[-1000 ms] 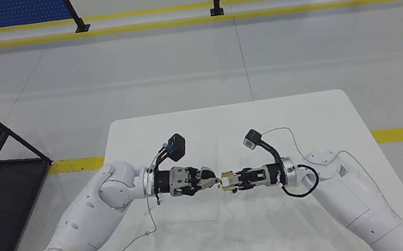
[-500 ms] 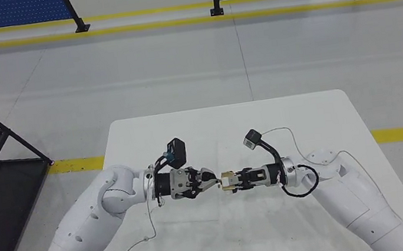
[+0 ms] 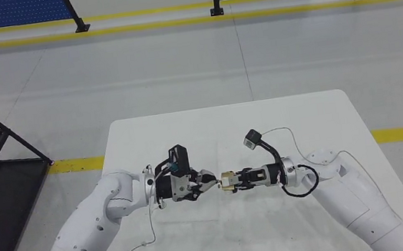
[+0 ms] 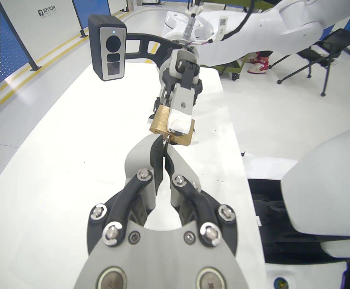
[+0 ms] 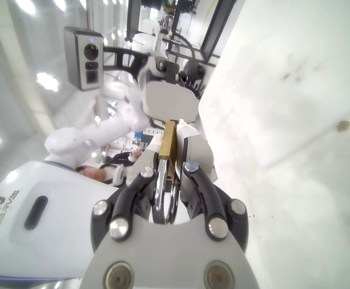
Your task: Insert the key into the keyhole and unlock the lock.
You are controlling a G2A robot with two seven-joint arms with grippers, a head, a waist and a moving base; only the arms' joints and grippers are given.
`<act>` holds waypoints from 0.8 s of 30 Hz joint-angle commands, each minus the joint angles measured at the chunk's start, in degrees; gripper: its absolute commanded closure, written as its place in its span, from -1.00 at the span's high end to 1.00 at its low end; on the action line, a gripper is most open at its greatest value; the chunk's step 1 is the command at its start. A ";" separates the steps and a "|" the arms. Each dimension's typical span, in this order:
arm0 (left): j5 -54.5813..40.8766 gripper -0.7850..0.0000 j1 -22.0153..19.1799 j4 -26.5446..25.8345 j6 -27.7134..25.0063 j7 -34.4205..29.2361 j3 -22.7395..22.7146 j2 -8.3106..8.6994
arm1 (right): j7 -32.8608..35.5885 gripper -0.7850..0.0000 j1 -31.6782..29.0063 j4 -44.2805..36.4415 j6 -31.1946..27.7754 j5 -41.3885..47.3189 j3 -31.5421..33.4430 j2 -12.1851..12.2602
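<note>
A: Top view: what occupies the middle of the white rectangular table [image 3: 301, 119]?

B: Two grippers meet there tip to tip. The left gripper [image 3: 208, 180] enters from the left and the right gripper [image 3: 229, 181] from the right.

A: State of each pincer?

B: The left gripper is narrowed almost to closing, and its black pads pinch a small silver metal key [image 4: 165, 140]. The right gripper clamps a brass rectangular padlock [image 5: 167, 142] by its broad faces, with taped fingers [image 4: 179, 121] on either side.

A: Where is the padlock, and how does it face?

B: It is held clear of the tabletop, between the two grippers. Its curved steel shackle [image 5: 161, 188] points right, back into the right gripper. Its bottom face turns left, toward the key.

A: Key and keyhole?

B: The key's tip touches the bottom face of the padlock. How deep it sits cannot be told, nor whether the shackle is released.
</note>
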 commanded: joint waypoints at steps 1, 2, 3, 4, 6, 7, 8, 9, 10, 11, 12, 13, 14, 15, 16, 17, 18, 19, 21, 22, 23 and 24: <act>3.00 -1.00 0.75 -0.66 0.78 1.85 -0.19 -0.05 | 0.00 -1.00 0.00 0.00 0.00 0.00 0.00 0.00; 4.15 -1.00 1.03 -0.85 1.03 2.69 -0.31 -0.06 | 0.00 -1.00 0.00 0.00 0.00 0.00 0.00 0.00; 5.11 -1.00 1.27 -0.96 1.15 3.46 -0.39 -0.08 | 0.00 -1.00 0.00 0.00 0.00 0.00 0.00 0.00; 5.82 -1.00 1.48 -0.99 1.15 4.26 -0.47 -0.10 | 0.00 -1.00 0.00 0.00 0.00 0.00 0.00 0.00; 7.21 -1.00 1.77 -1.07 1.20 5.55 -0.70 -0.11 | 0.00 -1.00 0.00 0.00 0.00 0.00 0.00 0.00; 7.77 -1.00 1.89 -1.11 1.17 6.11 -0.84 -0.11 | 0.00 -1.00 0.00 0.00 0.00 0.00 0.00 0.00; 8.26 -1.00 2.02 -1.12 1.14 6.58 -0.94 -0.12 | 0.00 -1.00 0.00 0.00 0.00 0.00 0.00 0.00; 8.67 -1.00 2.13 -1.14 1.09 6.97 -1.04 -0.12 | 0.00 -1.00 0.00 0.00 0.00 0.00 0.00 0.00; 8.98 -1.00 2.21 -1.17 1.06 7.37 -1.16 -0.12 | 0.00 -1.00 0.00 0.00 0.00 0.00 0.00 0.00; 9.36 -1.00 2.28 -1.19 1.08 7.64 -1.26 -0.12 | 0.00 -1.00 0.00 0.00 0.00 0.00 0.00 0.00; 9.64 -1.00 2.37 -1.25 1.11 7.96 -1.35 -0.13 | 0.00 -1.00 0.00 0.00 0.00 0.00 0.00 0.00; 9.80 -1.00 2.45 -1.29 1.08 8.28 -1.45 -0.13 | 0.00 -1.00 0.00 0.00 0.00 0.00 0.00 0.00; 10.03 -1.00 2.53 -1.32 1.14 8.56 -1.55 -0.14 | 0.00 -1.00 0.00 0.00 0.00 0.00 0.00 0.00; 10.25 -1.00 2.60 -1.44 1.05 8.80 -1.61 -0.14 | 0.00 -1.00 0.00 0.00 0.00 0.00 0.00 0.00; 10.43 -1.00 2.66 -1.49 0.97 8.96 -1.69 -0.14 | 0.00 -1.00 0.00 0.00 0.00 0.00 0.00 0.00; 10.61 -1.00 2.71 -1.53 0.93 9.09 -1.75 -0.14 | 0.00 -1.00 0.00 0.00 0.00 0.00 0.00 0.00; 10.72 -1.00 2.76 -1.55 0.91 9.20 -1.80 -0.15 | 0.00 -1.00 0.00 0.00 0.00 0.00 0.00 0.00; 10.79 -1.00 2.78 -1.57 0.90 9.26 -1.84 -0.16 | 0.00 -1.00 0.00 0.00 0.00 0.00 0.00 0.00; 10.82 -1.00 2.77 -1.56 0.84 9.31 -1.89 -0.19 | 0.00 -1.00 0.00 0.00 0.00 0.00 0.00 0.00; 10.83 -1.00 2.74 -1.52 0.83 9.30 -1.92 -0.20 | 0.00 -1.00 0.00 0.00 0.00 0.00 0.00 0.00; 10.83 -1.00 2.71 -1.48 0.80 9.29 -1.94 -0.21 | 0.00 -1.00 0.00 0.00 0.00 0.00 0.00 0.00; 10.83 -1.00 2.69 -1.44 0.77 9.29 -1.96 -0.23 | 0.00 -1.00 0.00 0.00 0.00 0.00 0.00 0.00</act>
